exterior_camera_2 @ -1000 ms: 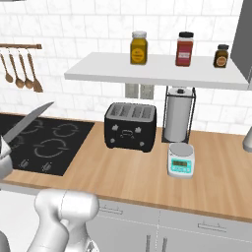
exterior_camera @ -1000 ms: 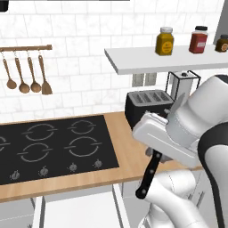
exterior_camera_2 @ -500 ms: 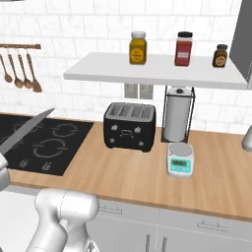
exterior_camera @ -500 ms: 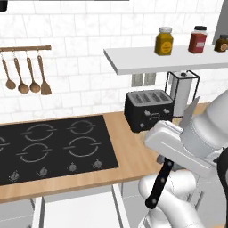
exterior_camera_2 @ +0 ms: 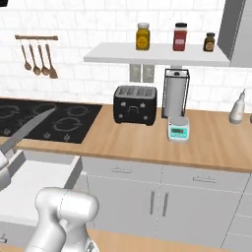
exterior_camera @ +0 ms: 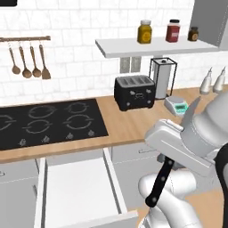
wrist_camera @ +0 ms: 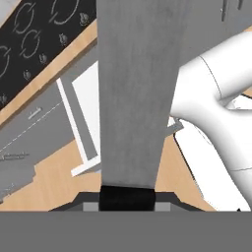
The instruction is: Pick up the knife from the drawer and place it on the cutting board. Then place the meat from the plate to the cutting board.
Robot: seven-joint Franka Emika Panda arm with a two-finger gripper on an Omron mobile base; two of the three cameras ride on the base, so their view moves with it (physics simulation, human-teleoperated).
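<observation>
Black handle low, silver blade high: the knife (exterior_camera: pixel 165 177) is up in the air, tilted, held by the hand (exterior_camera: pixel 173 156) in front of the table (exterior_camera: pixel 129 127). In the left base view the handle hangs down toward 7 o'clock and the blade tip pokes up toward 1 o'clock behind the white arm. In the right base view the blade (exterior_camera_2: pixel 27 129) points up toward 2 o'clock, over the stove edge. In the hand view the wide grey blade (wrist_camera: pixel 135 88) runs up from the hand, which is clamped on the knife just where the black handle starts.

Since half a second ago both base views have pulled back, because the base drove. Now the open drawer (exterior_camera: pixel 78 191) shows at 7 o'clock of the left base view, with its white inside bare. The knife sits lower and more to the right than before.

Around it: the black stove (exterior_camera: pixel 49 122) lies on the table at 9 o'clock from the knife. The black toaster (exterior_camera: pixel 135 92) stands at 12 o'clock, near the wall. A small scale (exterior_camera: pixel 176 105) sits just right of it, in front of a paper towel stand (exterior_camera: pixel 162 80). Three jars (exterior_camera: pixel 144 31) stand on the shelf (exterior_camera: pixel 151 45) above. Wooden spoons (exterior_camera: pixel 27 62) hang on the wall at 10 o'clock. Nothing touches the knife but the hand.
</observation>
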